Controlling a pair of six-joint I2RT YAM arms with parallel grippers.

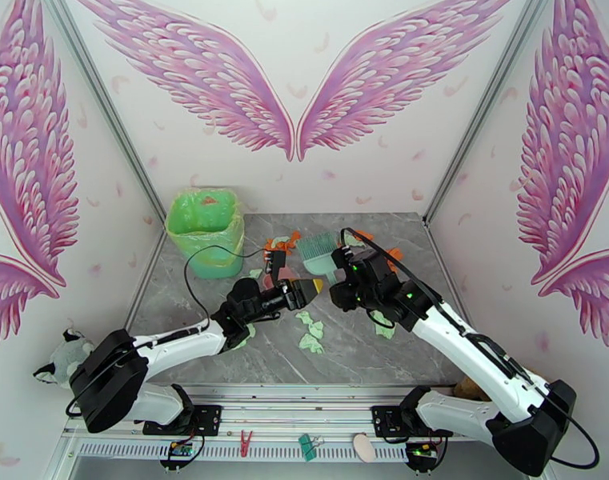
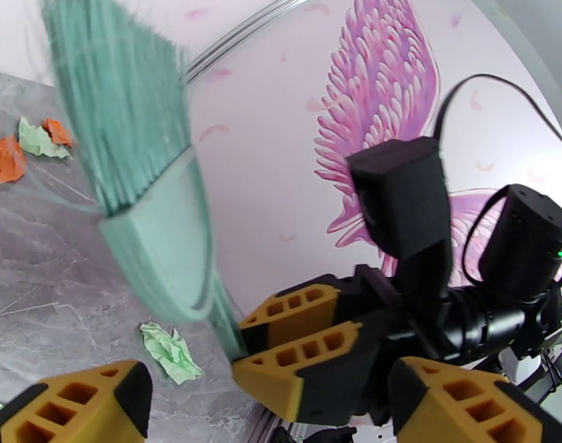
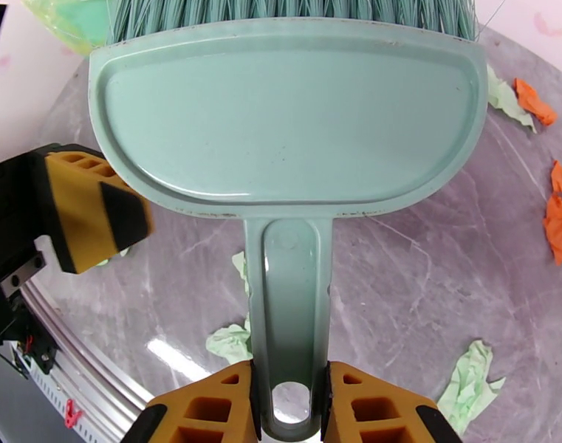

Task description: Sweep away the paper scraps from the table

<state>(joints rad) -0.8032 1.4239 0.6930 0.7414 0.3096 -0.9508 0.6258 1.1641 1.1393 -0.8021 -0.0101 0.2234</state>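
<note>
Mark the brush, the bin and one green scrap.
brush (image 3: 288, 119), right wrist view, on its flat back plate
bin (image 1: 216, 264), top external view, on its front wall
green scrap (image 2: 170, 352), left wrist view, on its crumpled middle

Crumpled mint and orange paper scraps (image 1: 310, 330) litter the grey marble table (image 1: 360, 362).

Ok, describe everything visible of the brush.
The brush is pale green, glossy plastic: a flat D-shaped head, matching bristles along its straight edge, and a narrow handle ending in a hanging hole. The right gripper clamps the handle's end, bristles pointing away from it, over the table. Whether the bristles touch the table is unclear.
</note>
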